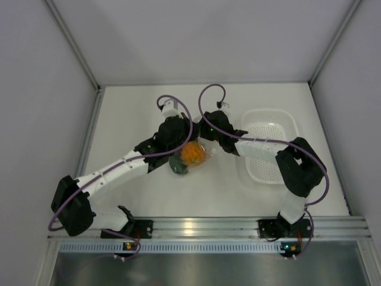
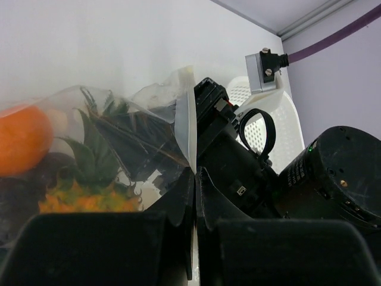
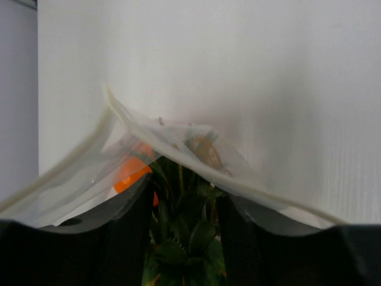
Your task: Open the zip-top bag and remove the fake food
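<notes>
Left hand (image 2: 195, 179) clamped shut on zip-top bag (image 2: 184, 125) edge; right hand (image 3: 184, 196) part-open at bag mouth.

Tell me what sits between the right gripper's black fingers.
The green spiky crown of the plastic toy pineapple shows in the gap of the right gripper, beneath the parted rim of the clear crinkly zip-top bag; right wrist view.

From above, the bag (image 1: 199, 156) is mostly covered by the left gripper (image 1: 183, 140) and the right gripper (image 1: 209, 143), so its zip edge cannot be seen there. In the left wrist view the orange fruit (image 2: 21, 146) is cut off by the left edge. The lower part of the pineapple (image 2: 89, 199) is hidden behind the dark fingers (image 2: 89, 250). The basket (image 2: 280, 128) is mostly behind the right arm (image 2: 333, 179). In the right wrist view the pineapple is blurred.
</notes>
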### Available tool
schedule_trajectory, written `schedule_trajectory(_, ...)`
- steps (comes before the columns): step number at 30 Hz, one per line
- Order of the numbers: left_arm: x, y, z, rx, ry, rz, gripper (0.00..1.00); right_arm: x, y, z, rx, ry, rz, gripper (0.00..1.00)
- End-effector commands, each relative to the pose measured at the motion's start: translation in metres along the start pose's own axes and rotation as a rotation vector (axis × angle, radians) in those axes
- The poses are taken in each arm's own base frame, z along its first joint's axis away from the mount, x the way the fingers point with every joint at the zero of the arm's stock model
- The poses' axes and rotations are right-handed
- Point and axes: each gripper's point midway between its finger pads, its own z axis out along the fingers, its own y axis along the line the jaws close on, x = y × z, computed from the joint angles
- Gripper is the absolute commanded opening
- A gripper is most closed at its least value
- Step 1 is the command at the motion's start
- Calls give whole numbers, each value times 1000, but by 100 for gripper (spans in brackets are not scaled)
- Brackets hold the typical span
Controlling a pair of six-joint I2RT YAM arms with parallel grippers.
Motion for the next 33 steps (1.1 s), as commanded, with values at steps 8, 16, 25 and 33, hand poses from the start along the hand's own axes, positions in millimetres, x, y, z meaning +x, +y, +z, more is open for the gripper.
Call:
schedule_trajectory(8,-26,4,-12,-2,-120,-21,0,-39,38,-12,-163,-124,-30,0)
schedule_trajectory(16,-37,31,-14,-109,-186,1,0,-37,36,-39,-199,-140,-113,0)
schedule_trajectory(25,-64,38,-27,-168,-278,34,0,-18,54,-84,-326,-138,-251,0)
schedule_trajectory(33,-53,25,-24,-99,-207,83,0,-27,83,-129,-496,-216,-353,0)
